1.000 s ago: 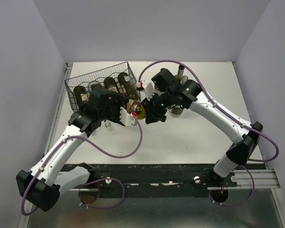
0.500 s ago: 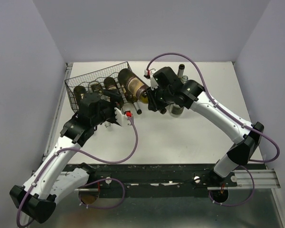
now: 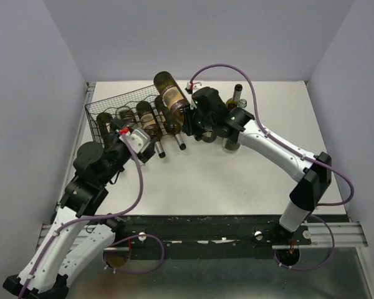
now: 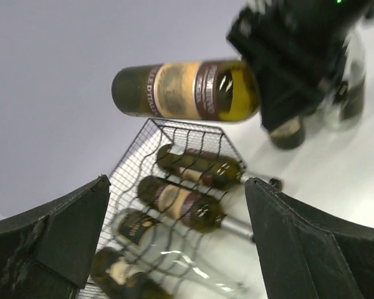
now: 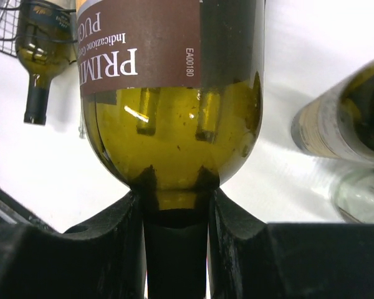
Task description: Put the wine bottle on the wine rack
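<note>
Placement about halfway | my right gripper [image 5: 174,202] pinches the bottle [image 3: 169,95] by its neck, tilted in the air over the rack's [image 3: 93,119] right end | left gripper [image 3: 143,147] spread, empty, beside the rack | left to do: lower into a cradle, release

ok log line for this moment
right gripper: shut on wine bottle neck | bottle: held over wine rack right end | left gripper: open, empty | rack: four bottles lying in it

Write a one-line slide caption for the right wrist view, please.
Right gripper clamps the wine bottle by its neck, label toward the camera, over the table.
</note>
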Controlling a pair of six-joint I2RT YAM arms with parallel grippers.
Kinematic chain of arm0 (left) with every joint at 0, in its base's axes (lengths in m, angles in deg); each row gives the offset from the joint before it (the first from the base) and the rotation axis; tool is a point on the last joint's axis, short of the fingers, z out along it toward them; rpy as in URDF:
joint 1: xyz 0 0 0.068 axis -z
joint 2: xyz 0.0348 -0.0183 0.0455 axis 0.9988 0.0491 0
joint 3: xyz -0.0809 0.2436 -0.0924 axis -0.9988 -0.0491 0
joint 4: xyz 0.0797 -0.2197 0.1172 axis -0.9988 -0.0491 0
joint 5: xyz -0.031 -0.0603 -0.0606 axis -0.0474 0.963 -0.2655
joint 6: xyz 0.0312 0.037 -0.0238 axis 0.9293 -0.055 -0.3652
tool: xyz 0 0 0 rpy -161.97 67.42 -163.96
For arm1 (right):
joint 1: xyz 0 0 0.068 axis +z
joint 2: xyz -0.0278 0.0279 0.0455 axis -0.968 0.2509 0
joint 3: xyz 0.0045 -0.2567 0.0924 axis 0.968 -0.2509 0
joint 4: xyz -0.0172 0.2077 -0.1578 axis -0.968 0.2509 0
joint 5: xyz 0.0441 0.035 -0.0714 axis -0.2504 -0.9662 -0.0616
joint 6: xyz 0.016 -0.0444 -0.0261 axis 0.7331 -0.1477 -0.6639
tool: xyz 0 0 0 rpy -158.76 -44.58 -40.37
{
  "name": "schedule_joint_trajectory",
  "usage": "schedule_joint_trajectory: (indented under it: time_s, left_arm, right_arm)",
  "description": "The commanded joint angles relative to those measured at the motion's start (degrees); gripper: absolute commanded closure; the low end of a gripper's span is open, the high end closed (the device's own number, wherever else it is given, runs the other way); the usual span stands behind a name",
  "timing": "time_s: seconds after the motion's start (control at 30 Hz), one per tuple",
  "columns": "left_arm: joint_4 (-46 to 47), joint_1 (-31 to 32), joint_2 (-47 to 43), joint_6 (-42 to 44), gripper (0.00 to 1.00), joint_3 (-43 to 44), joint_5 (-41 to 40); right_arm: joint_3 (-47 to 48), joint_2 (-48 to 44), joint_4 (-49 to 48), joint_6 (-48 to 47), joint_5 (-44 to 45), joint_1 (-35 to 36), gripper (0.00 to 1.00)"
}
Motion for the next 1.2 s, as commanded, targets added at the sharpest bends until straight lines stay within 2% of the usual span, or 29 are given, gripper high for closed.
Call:
schedule_joint_trajectory:
  time_s: [0.0,0.03,0.07,0.23,0.67,1.07,1.17]
  left_arm:
    - [-0.46,0.13,-2.36,-29.80,0.01,2.46,-7.65]
    - [-2.75,0.05,-2.19,-29.99,0.01,3.78,-8.00]
    - [-4.07,0.13,-2.27,-34.35,0.01,4.40,-8.87]
    - [-4.09,0.05,-3.06,-40.98,0.01,3.97,-8.62]
    - [-9.10,-0.04,2.21,-40.90,0.01,9.33,-8.53]
    - [-10.77,-0.13,2.03,-39.31,0.01,10.12,-10.81]
    - [-10.68,-0.22,1.95,-39.14,0.01,10.12,-11.25]
  right_arm:
    - [3.06,5.14,-11.83,3.03,2.35,0.18,0.99]
    - [3.68,6.29,-12.27,3.38,2.70,0.26,0.99]
    - [4.29,7.52,-12.36,3.90,3.49,0.18,0.99]
    - [6.41,12.09,-13.94,5.32,5.69,0.09,0.99]
    - [12.56,21.94,-17.02,3.39,9.29,0.17,0.99]
    - [19.41,28.80,-12.89,1.45,11.14,0.09,0.99]
    - [20.21,29.85,-11.75,1.36,11.58,0.09,0.97]
